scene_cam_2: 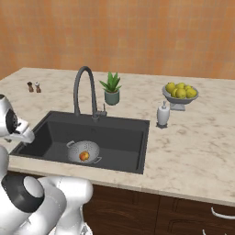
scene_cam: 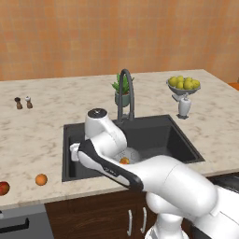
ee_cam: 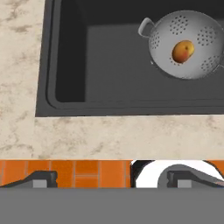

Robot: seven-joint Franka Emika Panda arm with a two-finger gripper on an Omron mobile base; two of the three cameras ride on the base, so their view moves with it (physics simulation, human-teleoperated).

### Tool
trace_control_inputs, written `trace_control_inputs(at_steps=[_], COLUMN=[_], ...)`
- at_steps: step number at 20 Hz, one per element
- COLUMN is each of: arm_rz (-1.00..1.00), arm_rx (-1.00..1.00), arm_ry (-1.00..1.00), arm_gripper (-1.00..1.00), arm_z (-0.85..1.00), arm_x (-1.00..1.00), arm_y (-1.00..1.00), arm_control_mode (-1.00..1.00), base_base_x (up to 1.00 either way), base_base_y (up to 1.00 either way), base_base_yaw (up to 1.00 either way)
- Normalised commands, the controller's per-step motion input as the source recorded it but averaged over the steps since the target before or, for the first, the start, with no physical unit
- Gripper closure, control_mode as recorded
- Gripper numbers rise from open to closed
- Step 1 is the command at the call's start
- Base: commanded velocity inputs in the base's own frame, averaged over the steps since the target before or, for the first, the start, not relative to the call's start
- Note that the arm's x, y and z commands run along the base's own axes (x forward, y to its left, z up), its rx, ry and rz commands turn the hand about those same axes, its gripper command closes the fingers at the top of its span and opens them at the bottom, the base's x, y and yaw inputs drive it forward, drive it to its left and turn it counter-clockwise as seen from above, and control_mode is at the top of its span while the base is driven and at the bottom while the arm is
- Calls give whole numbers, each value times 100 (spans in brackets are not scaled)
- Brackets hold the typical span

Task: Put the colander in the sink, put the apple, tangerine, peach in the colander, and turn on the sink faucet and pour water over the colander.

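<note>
The silver colander (ee_cam: 189, 41) stands on the floor of the dark sink (ee_cam: 109, 65), and the peach (ee_cam: 183, 51) lies inside it. In the right base view the colander (scene_cam_2: 84, 151) sits in the sink's front middle part. On the counter left of the sink rest the tangerine (scene_cam: 41, 179) and, at the picture's edge, the red apple (scene_cam: 3, 188). The dark gooseneck faucet (scene_cam: 125, 93) rises behind the basin, with no stream showing. My gripper (ee_cam: 113, 179) hovers open over the sink's front left rim, holding nothing, well apart from the colander.
A bowl of yellow fruits (scene_cam: 183, 84) and a white soap dispenser (scene_cam: 183, 106) stand right of the sink. A potted plant (scene_cam: 122, 91) is behind the faucet. Two small shakers (scene_cam: 23, 102) sit far left. My arm crosses the sink's front.
</note>
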Motion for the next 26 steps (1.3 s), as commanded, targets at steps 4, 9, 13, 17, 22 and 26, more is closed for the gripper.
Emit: trace_control_inputs(at_steps=[4, 9, 13, 17, 22, 26], arm_rz=[6, 2, 1, 4, 3, 5], arm_rx=[0, -1, 0, 0, 0, 0], arm_ry=[0, 0, 0, 0, 0, 0], arm_gripper=[-100, -100, -100, -100, -100, -100], arm_z=[0, 0, 0, -9, -25, -37], arm_x=[-21, 1, 18, 20, 13, 8], arm_y=[97, 78, 67, 50, 46, 13], arm_control_mode=[-100, -100, -100, -100, -100, -100], base_base_x=[0, 0, 0, 0, 0, 0], base_base_y=[0, 0, 0, 0, 0, 0], base_base_yaw=[0, 0, 0, 0, 0, 0])
